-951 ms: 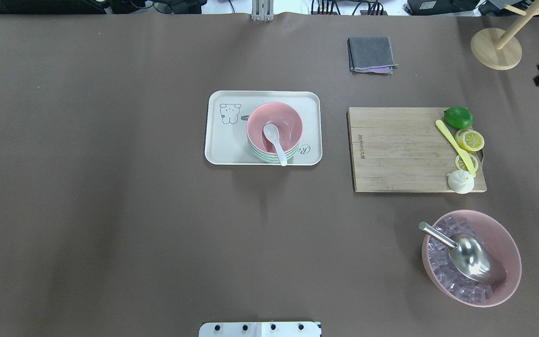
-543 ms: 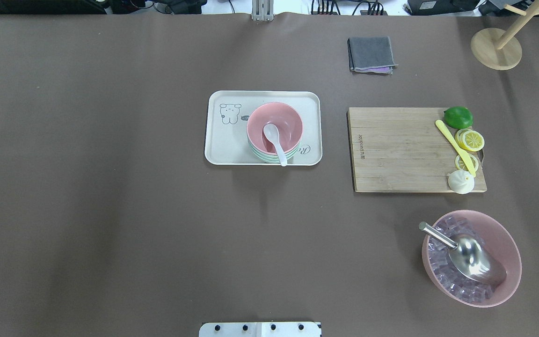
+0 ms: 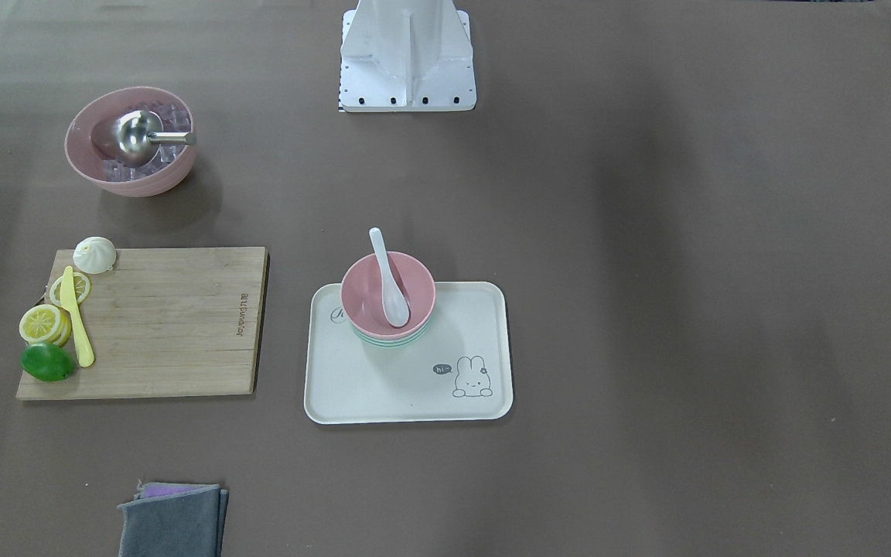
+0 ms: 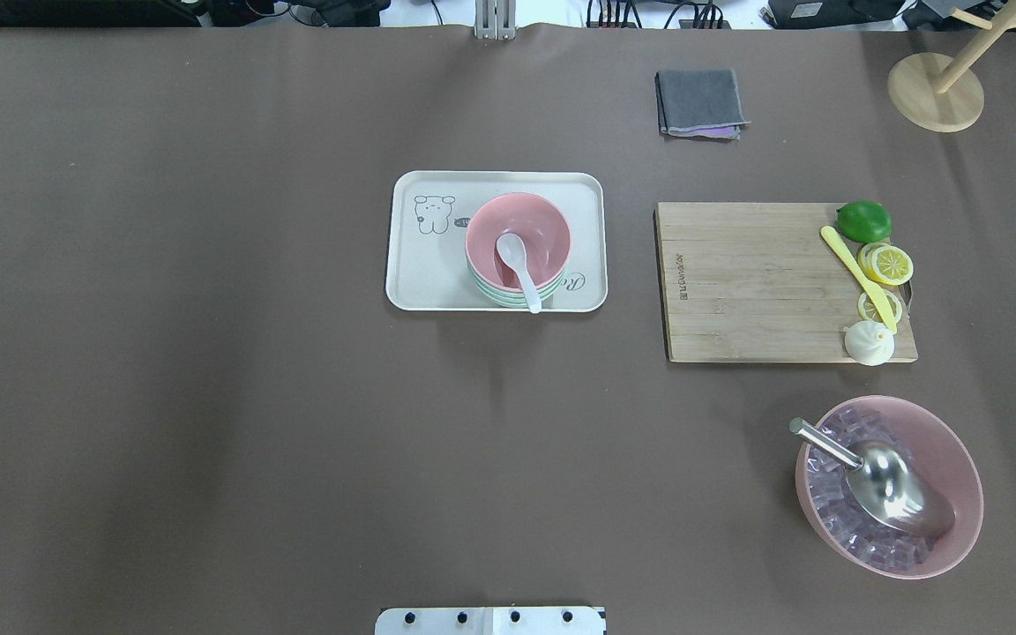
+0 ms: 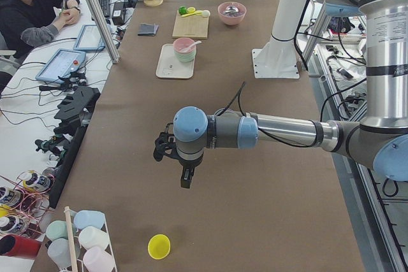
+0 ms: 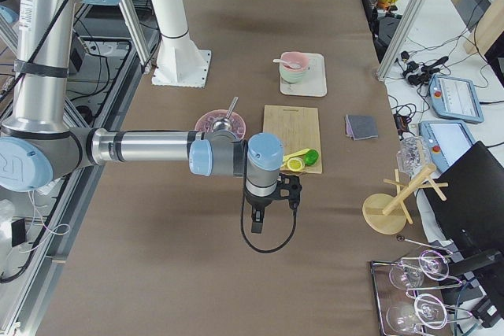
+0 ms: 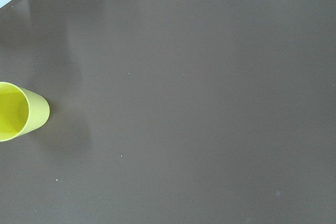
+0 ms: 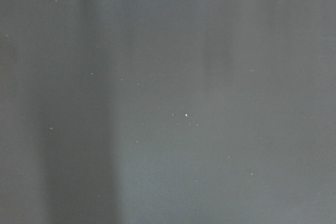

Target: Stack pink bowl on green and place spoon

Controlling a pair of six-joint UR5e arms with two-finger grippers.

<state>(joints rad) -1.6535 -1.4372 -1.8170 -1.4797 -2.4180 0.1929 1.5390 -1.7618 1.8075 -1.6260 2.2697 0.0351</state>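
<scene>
The pink bowl [image 4: 539,225] sits on top of the green bowl [image 4: 501,294], whose mint rim shows beneath it, on the white tray [image 4: 420,273]. The white spoon [image 4: 517,269] lies in the pink bowl with its handle over the rim. The stack also shows in the front-facing view [image 3: 368,298]. My left gripper [image 5: 185,181] shows only in the exterior left view, far from the tray, above bare table. My right gripper [image 6: 257,224] shows only in the exterior right view, in front of the cutting board. I cannot tell whether either is open or shut.
A wooden cutting board [image 4: 755,282] holds a lime, lemon slices, a yellow knife and a bun. A large pink bowl [image 4: 958,459] holds ice cubes and a metal scoop. A grey cloth [image 4: 700,103] and a wooden stand [image 4: 935,93] lie at the back. A yellow cup [image 7: 18,111] stands near my left gripper.
My right gripper, seen at the overhead view's right edge one second ago, has gone out of that view. The bowls, spoon and tray have not moved.
</scene>
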